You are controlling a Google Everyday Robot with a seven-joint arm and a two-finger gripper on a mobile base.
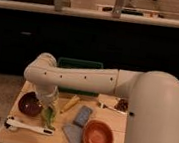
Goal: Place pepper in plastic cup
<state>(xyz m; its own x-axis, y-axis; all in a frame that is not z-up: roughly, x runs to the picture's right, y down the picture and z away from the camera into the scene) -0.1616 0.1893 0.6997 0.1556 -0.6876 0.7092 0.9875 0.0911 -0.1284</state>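
My gripper (49,111) is hanging low over the table's (20,137) left half, clamped on the pepper (50,119), which dangles green beneath it. Can't pick out the plastic cup with my arm in the way. Purple bowl (29,103) sits just at 9 o'clock of the gripper, a white utensil (26,126) at 7, pale yellow item (70,103) at 2, orange bowl (97,136) out around 4.

I see dim, warm light on the table (112,116); towards twelve o'clock everything sits dark. The white arm (82,78) catches soft glare, shadowing the gripper (49,111) at seven o'clock.
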